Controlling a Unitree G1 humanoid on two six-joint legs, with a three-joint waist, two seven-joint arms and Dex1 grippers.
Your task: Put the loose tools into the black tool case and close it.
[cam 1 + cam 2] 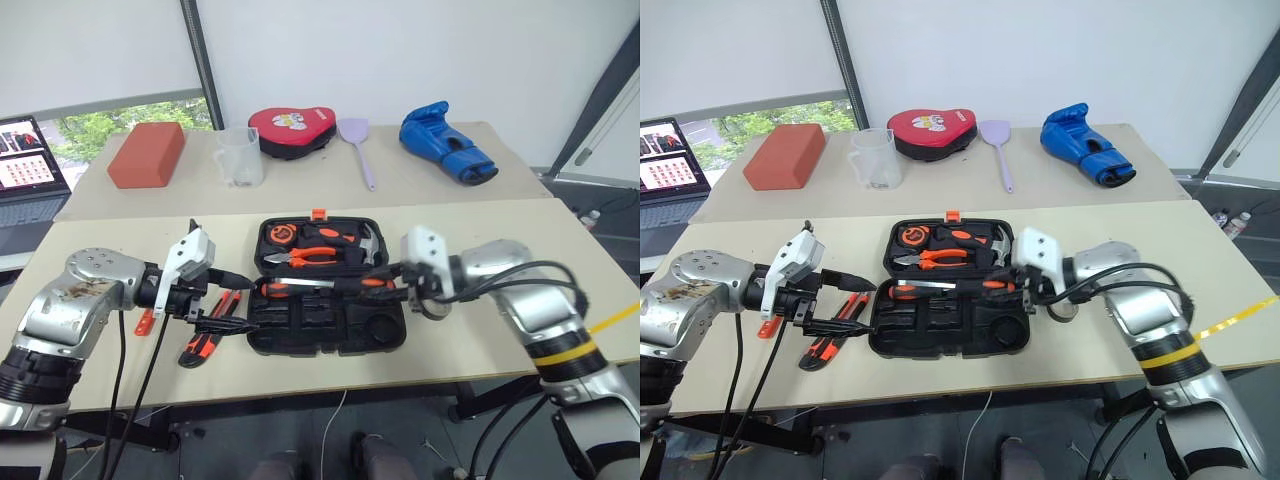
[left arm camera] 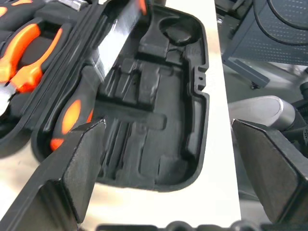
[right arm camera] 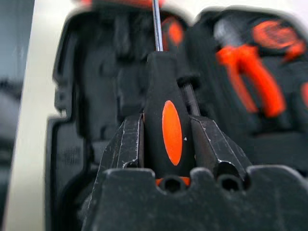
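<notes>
Our right hand (image 3: 166,139) is clamped on the black-and-orange handle of a screwdriver (image 3: 163,120), whose shaft runs leftward across the middle of the open black tool case (image 1: 330,335). A second screwdriver (image 1: 290,288) lies along the same middle strip, its handle toward the left side of the case. Our left hand (image 1: 225,300) hovers at the case's left edge with its fingers (image 2: 79,163) wide apart, holding nothing.

Just left of the case, on the bench (image 1: 100,370), lie the utility knife (image 1: 200,347) and another slim orange tool (image 1: 146,321), partly hidden under our left hand. The case sits near the middle of the bench, with a roll of tape on its right and bare surface along the near edge.

The far half of the case holds orange-handled pliers (image 1: 318,256), a hammer (image 1: 368,243) and a tape measure (image 1: 279,234). The near half shows empty moulded slots.

On the far bench stand a red block (image 1: 147,154), a clear measuring cup (image 1: 240,155), a red mitt (image 1: 292,129), a lilac spatula (image 1: 358,145) and a blue boxing glove (image 1: 445,142).
</notes>
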